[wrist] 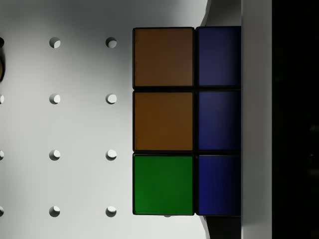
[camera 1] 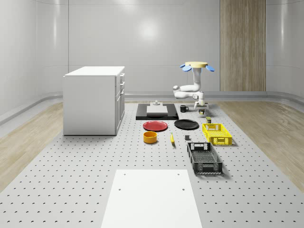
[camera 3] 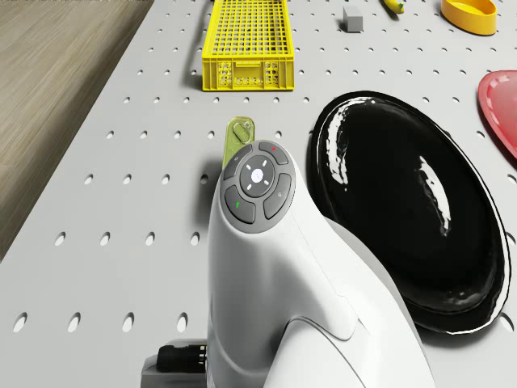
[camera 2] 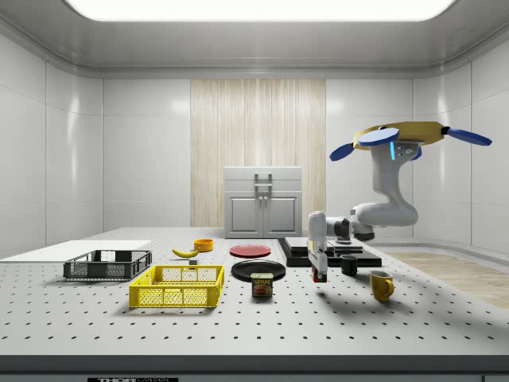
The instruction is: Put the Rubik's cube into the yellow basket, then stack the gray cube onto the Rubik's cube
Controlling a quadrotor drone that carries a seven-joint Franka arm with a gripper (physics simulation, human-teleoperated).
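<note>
Drone (camera 2: 409, 137) hovers above the table (camera 1: 71, 190), beyond the yellow basket (camera 1: 217, 133). Arm reaches down; gripper (camera 2: 320, 275) sits just above the tabletop beside the black plate (camera 1: 186, 124). Rubik's cube (wrist: 187, 122) lies against a finger; whether the jaws grip it cannot be told. Gray cube (camera 3: 352, 18) rests beside the basket.

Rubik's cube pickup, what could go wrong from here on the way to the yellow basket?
1. In the wrist view the Rubik's cube sits against a gripper finger, so it could slip while carried.
2. The can stands on the table between the cube and the yellow basket; a low carry could knock it.
The drone hovers above the table near the black plate.
</note>
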